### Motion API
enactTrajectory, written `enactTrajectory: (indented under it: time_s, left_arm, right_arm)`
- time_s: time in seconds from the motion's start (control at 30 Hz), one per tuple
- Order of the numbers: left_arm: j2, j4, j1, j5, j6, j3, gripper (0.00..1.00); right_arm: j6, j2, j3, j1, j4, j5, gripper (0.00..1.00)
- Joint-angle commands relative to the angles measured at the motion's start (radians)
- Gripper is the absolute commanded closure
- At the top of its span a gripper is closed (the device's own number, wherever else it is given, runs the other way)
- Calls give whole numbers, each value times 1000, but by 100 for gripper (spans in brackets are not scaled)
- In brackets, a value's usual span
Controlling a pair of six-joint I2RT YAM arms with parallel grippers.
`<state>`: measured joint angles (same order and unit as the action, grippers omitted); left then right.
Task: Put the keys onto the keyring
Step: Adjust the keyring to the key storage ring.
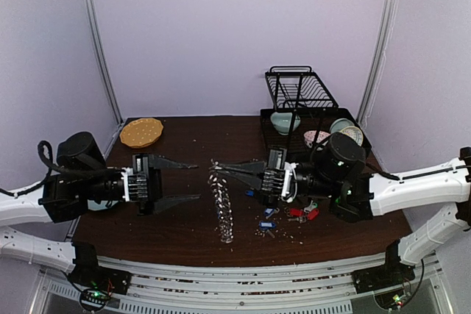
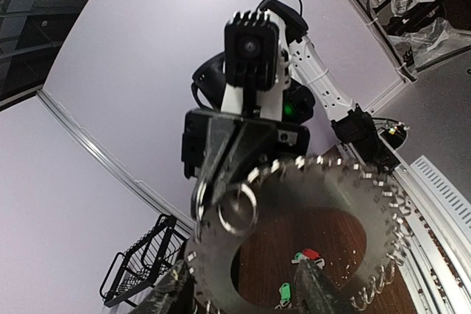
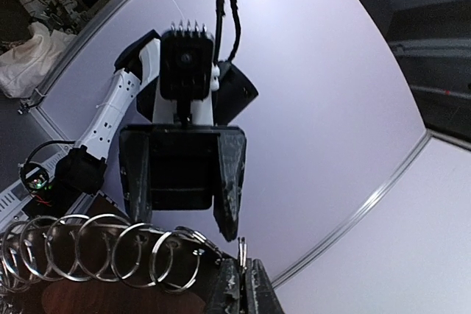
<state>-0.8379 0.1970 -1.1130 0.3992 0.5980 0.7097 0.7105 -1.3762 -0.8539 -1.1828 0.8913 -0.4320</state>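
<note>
The keyring (image 1: 221,207), a chain of linked silver rings, hangs from my right gripper (image 1: 218,170) down to the table. In the right wrist view that gripper (image 3: 243,279) is shut on one end ring (image 3: 241,246), and the other rings (image 3: 96,255) trail left. My left gripper (image 1: 179,182) faces it a little to the left, open and holding nothing. From the left wrist, its fingers (image 2: 316,292) frame the blurred keyring (image 2: 331,165) loop close ahead. The keys (image 1: 298,212), with red, green and blue tags, lie on the table under the right arm; green (image 2: 283,295) and red (image 2: 310,257) tags show.
A black dish rack (image 1: 298,92) stands at the back right with bowls (image 1: 283,121) in its tray. A tan round plate (image 1: 141,131) lies at the back left. Small metal bits (image 1: 283,236) are scattered near the keys.
</note>
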Motion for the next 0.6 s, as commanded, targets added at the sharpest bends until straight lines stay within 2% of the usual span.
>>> enactTrajectory:
  time_s: [0.0,0.13,0.27,0.4,0.57]
  left_arm:
    - [2,-19,-2,17,17,21,50]
    - [-23,-30,-2,-25,46,13,50]
    - [-31,-13,6,-66,61,-1,50]
    - [-7,16,45,-103,65,-22,48]
    - [15,30,98,-108,59,-25,48]
  right_arm:
    - [246,97,-24,-4,2,-127,100]
    - [366,136,-54,-2,-93,-205,100]
    - [377,175,-54,-1,-62,-336,100]
    - [456,199,-83,11,-153,-353,100]
    - [469,189,-123,41,-176,-433,100]
